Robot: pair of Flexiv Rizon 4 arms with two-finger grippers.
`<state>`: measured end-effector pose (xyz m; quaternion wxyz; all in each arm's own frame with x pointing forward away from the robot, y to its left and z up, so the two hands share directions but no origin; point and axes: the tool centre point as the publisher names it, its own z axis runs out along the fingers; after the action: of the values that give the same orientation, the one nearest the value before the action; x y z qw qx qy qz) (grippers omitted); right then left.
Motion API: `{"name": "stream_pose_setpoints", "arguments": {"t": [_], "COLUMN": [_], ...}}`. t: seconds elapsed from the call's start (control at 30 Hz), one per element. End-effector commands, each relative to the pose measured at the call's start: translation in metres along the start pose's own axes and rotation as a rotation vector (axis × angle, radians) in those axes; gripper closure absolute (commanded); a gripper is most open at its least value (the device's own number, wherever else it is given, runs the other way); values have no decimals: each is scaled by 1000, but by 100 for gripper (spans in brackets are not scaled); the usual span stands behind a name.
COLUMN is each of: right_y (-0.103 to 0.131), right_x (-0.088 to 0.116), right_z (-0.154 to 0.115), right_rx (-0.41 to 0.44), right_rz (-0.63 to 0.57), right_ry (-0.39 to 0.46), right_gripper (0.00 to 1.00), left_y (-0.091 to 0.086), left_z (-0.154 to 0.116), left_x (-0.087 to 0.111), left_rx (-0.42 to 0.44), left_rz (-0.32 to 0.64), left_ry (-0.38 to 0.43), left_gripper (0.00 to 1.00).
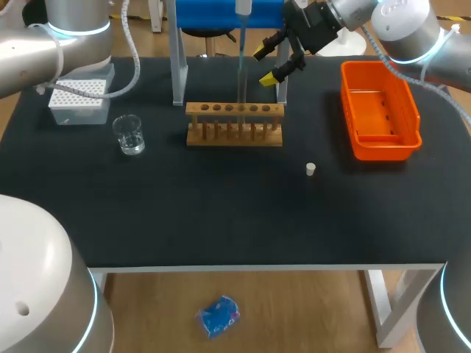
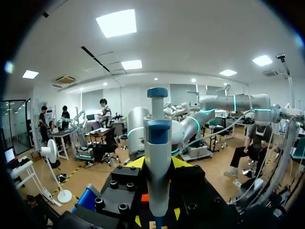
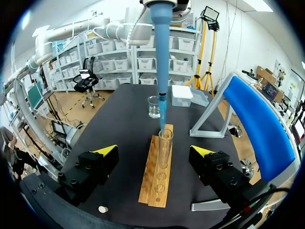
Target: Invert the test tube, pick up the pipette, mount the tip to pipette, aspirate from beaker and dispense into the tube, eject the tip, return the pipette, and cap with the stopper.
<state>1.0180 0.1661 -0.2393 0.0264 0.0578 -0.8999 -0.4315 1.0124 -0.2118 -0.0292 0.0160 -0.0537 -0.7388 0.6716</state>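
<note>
A clear test tube (image 3: 165,149) stands upright in the wooden rack (image 1: 234,123). The blue-and-white pipette (image 2: 157,148) hangs over it, its blue tip (image 3: 162,112) reaching down into the tube's mouth. My left gripper (image 2: 157,164) is shut on the pipette's body; in the head view it is out of sight above the pipette (image 1: 241,9). My right gripper (image 1: 268,65) stands open just behind the rack's right end, its fingers to either side of the rack (image 3: 157,176) and holding nothing. The small white stopper (image 1: 310,170) lies on the mat, in front of the rack to the right.
A glass beaker (image 1: 130,134) stands left of the rack, and the white tip box (image 1: 77,101) behind it. An orange bin (image 1: 379,110) sits at the right. The blue pipette stand (image 1: 221,18) rises behind the rack on grey legs.
</note>
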Motion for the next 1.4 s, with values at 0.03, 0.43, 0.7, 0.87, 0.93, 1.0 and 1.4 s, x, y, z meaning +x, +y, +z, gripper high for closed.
{"name": "stream_pose_setpoints", "arguments": {"t": [0.03,0.43,0.7,0.87,0.93,1.0,1.4], "right_y": [0,0,0,0,0,0,0], "right_x": [-1,-1,-1,-1,-1,-1,-1], "right_z": [-1,-1,-1,-1,-1,-1,-1], "right_rx": [2,2,2,2,2,2,2], "right_rz": [0,0,0,0,0,0,0], "right_ry": [4,4,4,4,4,4,4], "right_gripper": [0,0,0,0,0,0,0], "left_y": [1,5,6,8,8,8,11], "left_z": [2,8,11,11,10,9,-1], "left_x": [-1,-4,-6,-8,-9,-9,-11], "left_rx": [-2,28,47,55,61,60,42], "left_rz": [-7,-18,-10,-9,3,10,15], "left_ry": [11,21,17,6,-9,-13,-72], "left_gripper": [100,100,100,100,100,100,100]}}
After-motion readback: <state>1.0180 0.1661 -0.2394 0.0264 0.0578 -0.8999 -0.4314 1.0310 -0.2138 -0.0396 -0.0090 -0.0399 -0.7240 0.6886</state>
